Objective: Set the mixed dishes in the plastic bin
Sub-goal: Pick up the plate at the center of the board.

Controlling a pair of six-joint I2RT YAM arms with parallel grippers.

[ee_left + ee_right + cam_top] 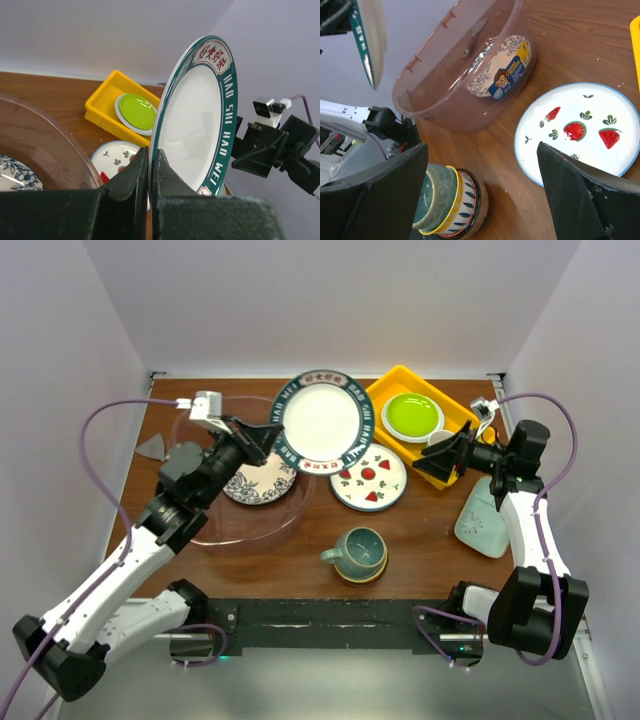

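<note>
With the left gripper (268, 440) pinching the lettered plate (322, 420) at its rim and the right gripper (430, 462) spread empty, ease it toward eight o'clock, flat into the bin (230, 534).

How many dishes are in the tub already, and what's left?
One is in: the blue floral plate lies in the plastic bin. The left claw holds the lettered plate by its rim. Waiting on the table: the fruit plate, the teal mug atop stacked bowls, and the mint dish.
</note>
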